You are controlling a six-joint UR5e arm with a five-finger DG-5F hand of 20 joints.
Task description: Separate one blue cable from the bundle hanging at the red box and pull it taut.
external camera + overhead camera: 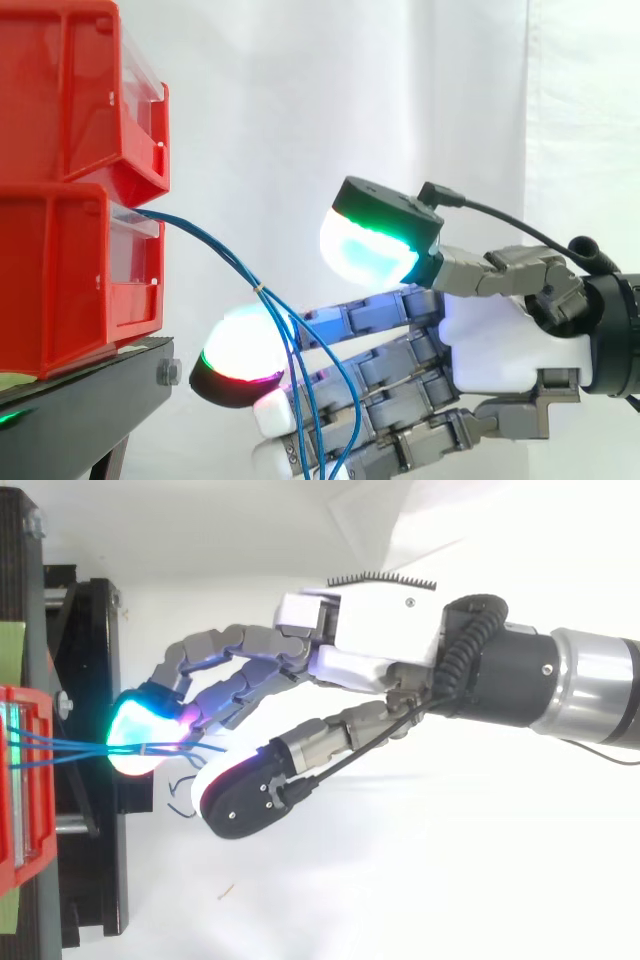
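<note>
A bundle of thin blue cables [215,255] leaves the lower red box [70,280] and slopes down to the right. At a small tie it turns and hangs straight down. In the top view the cables [70,748] run from the red box [25,780] out over a glowing fingertip [135,730]. My hand [490,350] reaches in from the right with its fingers nearly straight, lying behind and beside the hanging strands. Its thumb pad [365,250] glows cyan and green and stands well above the fingers, apart from the cables. No strand is pinched, and the hand [370,630] is open.
Two red bins are stacked on a black stand [90,390] at the left; the upper bin [70,90] overhangs the cable exit. The stand's edge [95,680] lies just beyond my fingertips. A white curtain hangs behind.
</note>
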